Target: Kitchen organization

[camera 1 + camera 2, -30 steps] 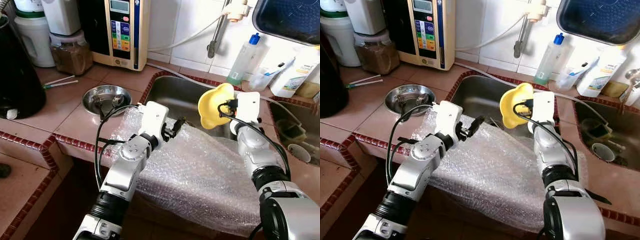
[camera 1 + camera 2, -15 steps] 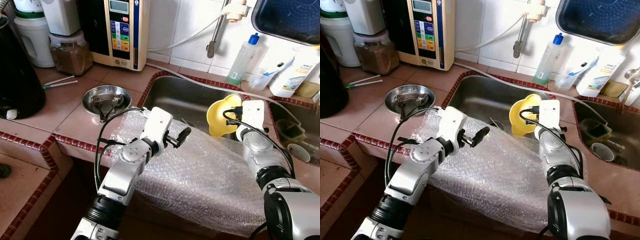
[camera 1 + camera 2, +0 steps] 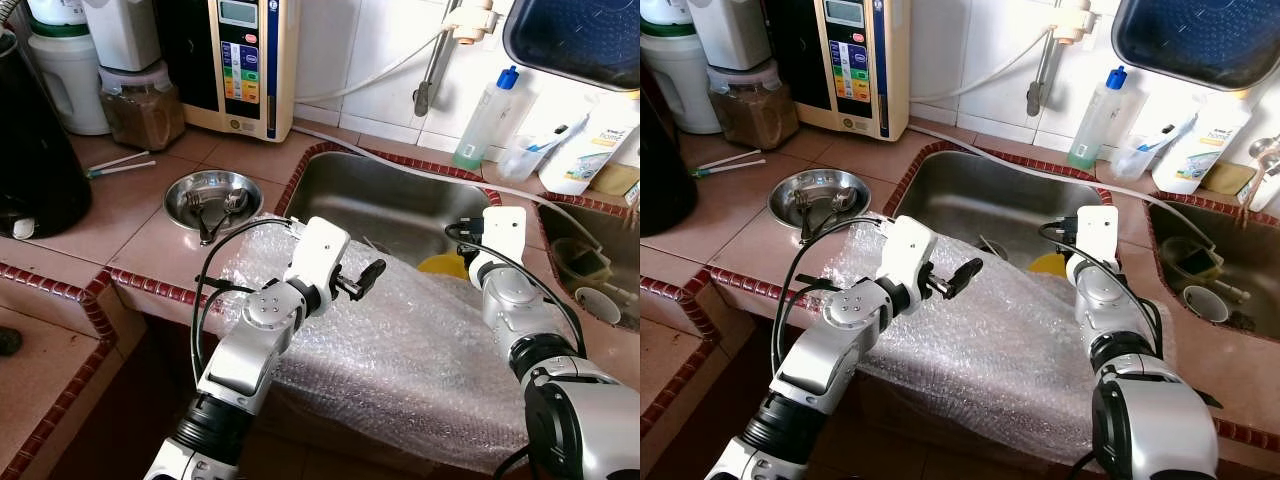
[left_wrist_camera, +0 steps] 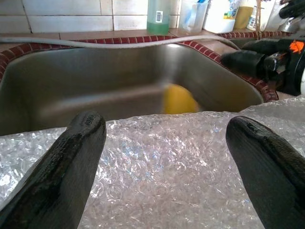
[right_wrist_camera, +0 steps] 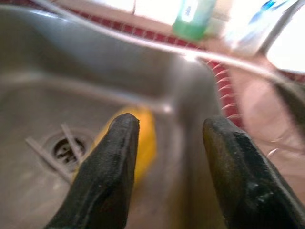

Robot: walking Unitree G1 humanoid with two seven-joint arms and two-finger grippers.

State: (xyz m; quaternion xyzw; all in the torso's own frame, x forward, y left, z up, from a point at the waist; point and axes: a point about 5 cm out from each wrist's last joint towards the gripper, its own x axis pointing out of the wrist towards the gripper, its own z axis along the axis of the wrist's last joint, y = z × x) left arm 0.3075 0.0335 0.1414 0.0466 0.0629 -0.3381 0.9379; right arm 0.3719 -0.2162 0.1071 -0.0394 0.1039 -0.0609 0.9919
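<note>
A yellow bowl (image 3: 443,265) lies low in the steel sink (image 3: 370,195), blurred in both wrist views (image 4: 178,99) (image 5: 143,138). My right gripper (image 5: 167,162) hangs open over the sink's right side with the bowl beyond its fingers, apart from them. Its white wrist (image 3: 503,228) stands just above the sink's right rim. My left gripper (image 3: 365,275) is open above a sheet of bubble wrap (image 3: 400,340) that drapes over the sink's near edge; nothing is between its fingers (image 4: 71,162).
A steel dish (image 3: 213,195) with forks sits on the tiled counter left of the sink. Behind are a water machine (image 3: 245,60), a jar (image 3: 140,105) and a green soap bottle (image 3: 485,120). A black pot (image 3: 35,150) stands far left, a second basin (image 3: 590,270) at right.
My right gripper came down toward the sink and let go of the yellow bowl, which now lies in the sink. My left gripper shifted slightly right over the bubble wrap.
</note>
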